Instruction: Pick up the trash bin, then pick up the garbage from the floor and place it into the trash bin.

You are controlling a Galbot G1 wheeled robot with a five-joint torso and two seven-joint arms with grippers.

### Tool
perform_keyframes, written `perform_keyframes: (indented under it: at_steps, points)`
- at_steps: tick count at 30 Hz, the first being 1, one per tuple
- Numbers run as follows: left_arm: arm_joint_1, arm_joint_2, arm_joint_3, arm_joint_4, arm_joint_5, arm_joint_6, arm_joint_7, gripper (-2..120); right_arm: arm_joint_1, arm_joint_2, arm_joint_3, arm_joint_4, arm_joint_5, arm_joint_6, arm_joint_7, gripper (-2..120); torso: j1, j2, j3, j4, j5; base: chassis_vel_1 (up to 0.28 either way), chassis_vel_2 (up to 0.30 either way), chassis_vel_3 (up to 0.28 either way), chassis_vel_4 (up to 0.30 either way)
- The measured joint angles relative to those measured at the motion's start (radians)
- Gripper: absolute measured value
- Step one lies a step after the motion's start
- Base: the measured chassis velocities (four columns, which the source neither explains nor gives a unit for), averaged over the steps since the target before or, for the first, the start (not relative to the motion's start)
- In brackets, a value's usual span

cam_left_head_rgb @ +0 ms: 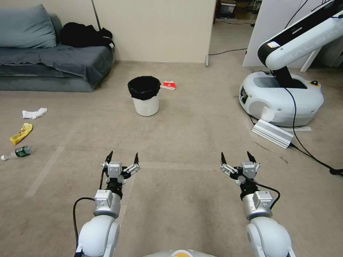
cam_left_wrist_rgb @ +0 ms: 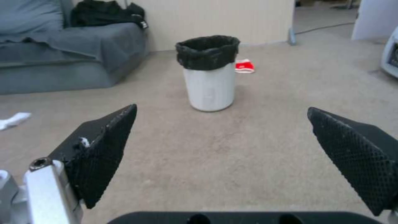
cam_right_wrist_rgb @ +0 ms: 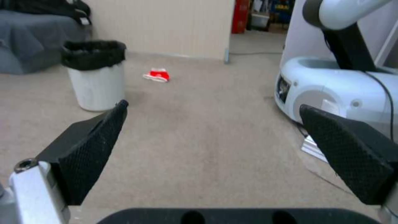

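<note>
- Litter at the far left of the head view comes first: a crumpled white tissue (cam_left_head_rgb: 34,113), a yellow wrapper (cam_left_head_rgb: 21,133) below it, and a clear green-labelled bottle (cam_left_head_rgb: 16,152) lying on its side on the floor (cam_left_head_rgb: 185,142), its long axis running roughly left to right across the frame.
- Left claw (cam_left_head_rgb: 122,158) sits at lower left of centre, fingers spread wide and holding nothing; the three litter pieces lie well apart from it, off to its left.
- Trash bin (cam_left_head_rgb: 144,95) stands upright in the upper middle of the head view, well ahead of both claws and a little left of the midline, so I judge the left claw the nearer one. In the left wrist view the trash bin (cam_left_wrist_rgb: 209,72) appears almost dead centre between the two spread fingers (cam_left_wrist_rgb: 104,149), straight ahead of that claw.
- Its look: a small round white bucket, black crinkly bag folded down over the rim, mouth open upward, nothing visibly in it from here.
- Red-white packet (cam_left_head_rgb: 168,85) lies flat on the floor just beside the bin, to its upper right.
- Right claw (cam_left_head_rgb: 237,158) rests at lower right of centre, likewise released and empty; in its wrist view the bin (cam_right_wrist_rgb: 94,74) stands off toward the upper left, not in line with it.
</note>
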Motion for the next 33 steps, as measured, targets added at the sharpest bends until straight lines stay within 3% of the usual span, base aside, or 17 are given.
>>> perform_keyframes:
  at_steps: [2, 8, 9, 13, 33]
  points:
    - [0.059, 0.01, 0.014, -0.089, 0.018, 0.054, -0.045, 100, -0.091, 0.024, -0.027, 0.089, -0.032, 0.025, 0.008, 100, 0.0, 0.0, 0.0, -0.0001, 0.0, 0.0, 0.0, 0.0, 0.0]
    - [0.146, 0.027, 0.033, -0.221, 0.043, 0.134, -0.112, 100, -0.227, 0.06, -0.068, 0.223, -0.081, 0.062, 0.02, 100, 0.0, 0.0, 0.0, -0.0001, 0.0001, 0.0, 0.0, 0.0, 0.0]
    - [0.179, 0.032, 0.041, -0.27, 0.053, 0.164, -0.137, 100, -0.262, 0.071, -0.073, 0.268, -0.084, 0.094, 0.015, 100, 0.0, 0.0, 0.0, -0.0004, -0.0004, 0.0, 0.0, 0.0, 0.0]
    - [0.251, 0.045, 0.058, -0.375, 0.076, 0.23, -0.19, 100, -0.275, 0.073, -0.077, 0.285, -0.087, 0.118, 0.005, 100, 0.0, 0.0, 0.0, 0.0003, 0.0006, 0.0, 0.0, 0.0, 0.0]
    - [0.267, 0.021, 0.06, -0.38, 0.115, 0.229, -0.192, 100, -0.269, 0.076, -0.085, 0.265, -0.125, 0.132, -0.008, 100, 0.0, 0.0, 0.0, -0.0001, 0.0002, 0.0, 0.0, 0.0, 0.0]
